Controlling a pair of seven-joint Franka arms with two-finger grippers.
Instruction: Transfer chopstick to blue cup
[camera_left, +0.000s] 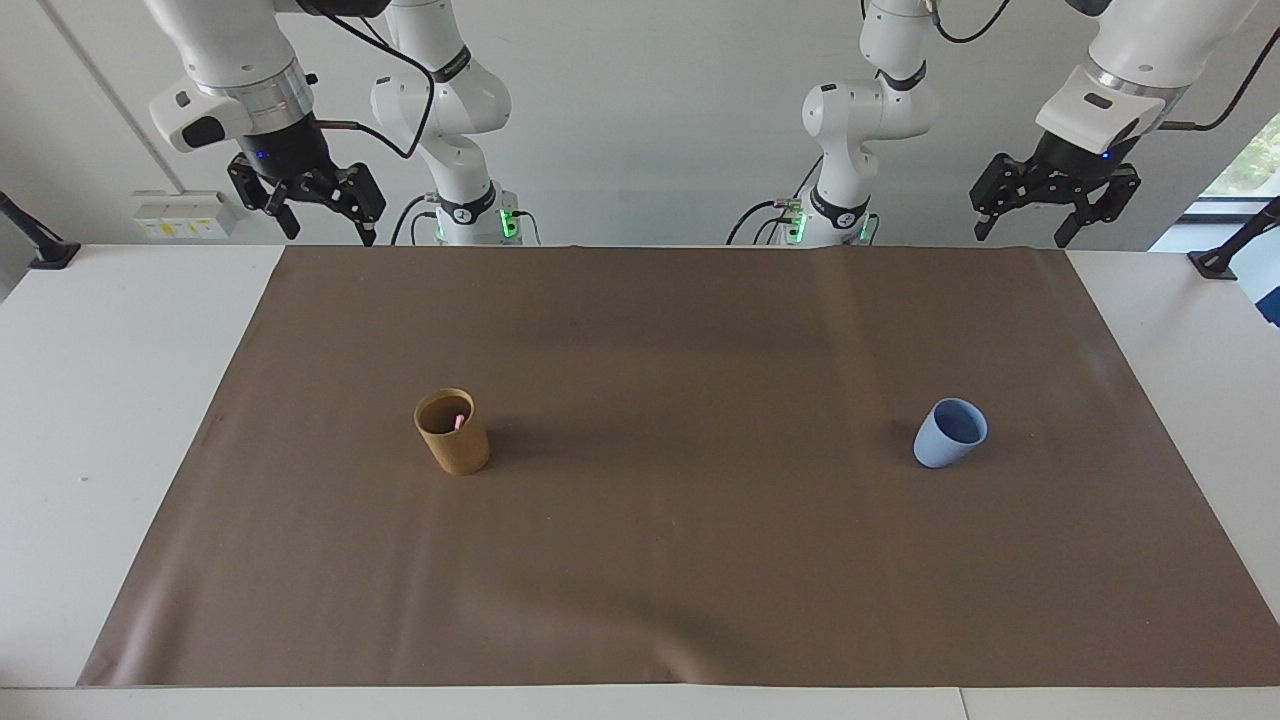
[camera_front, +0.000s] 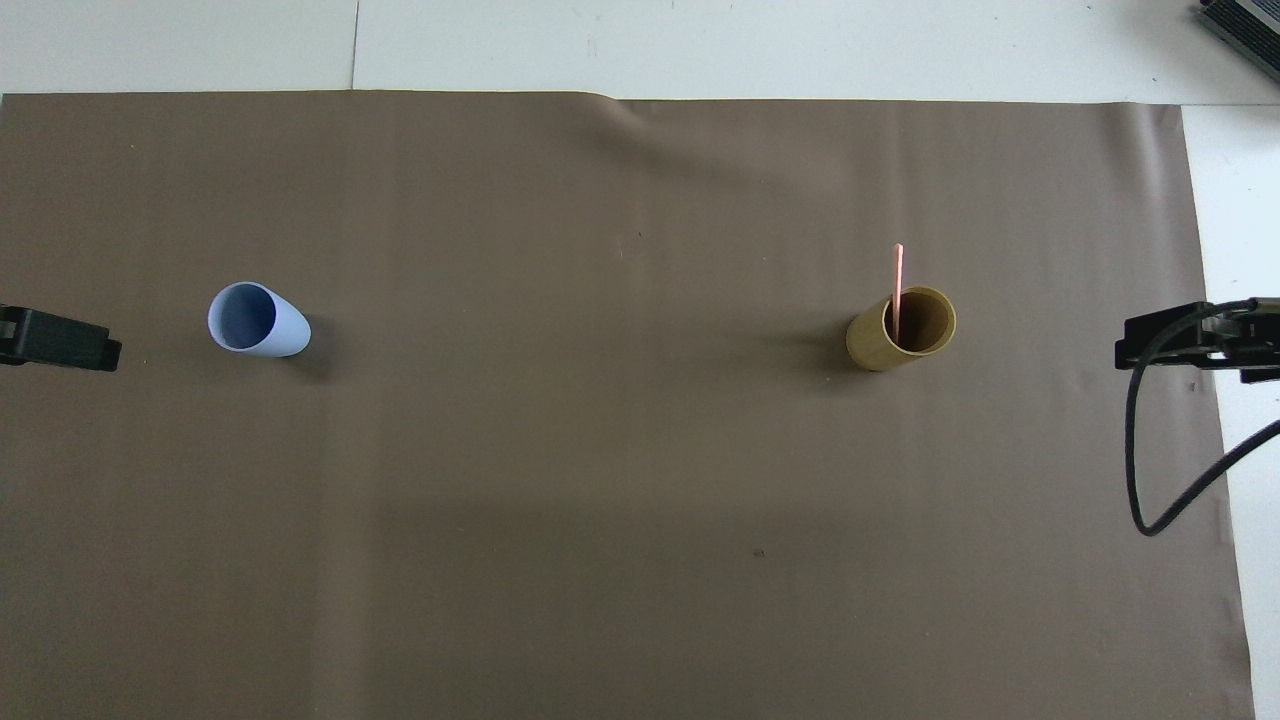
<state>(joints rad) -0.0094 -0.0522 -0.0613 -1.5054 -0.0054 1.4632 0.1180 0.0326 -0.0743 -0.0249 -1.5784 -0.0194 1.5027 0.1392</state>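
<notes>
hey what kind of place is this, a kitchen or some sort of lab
Most likely a robotics lab: two white arms on a white table by a bare wall, over a plain brown mat that holds only a tan cup with a pink chopstick in it and a blue cup.

Soft, even daylight fills the room, brightest by the window (camera_left: 1240, 165) at the left arm's end. Both cups throw short, faint shadows across the brown mat (camera_left: 680, 560), which shows a mild sheen. Everything looks sharp, without glare.

Two white arms (camera_left: 440, 90), black grippers, silver wrist rings, black cables, green base lights
</notes>
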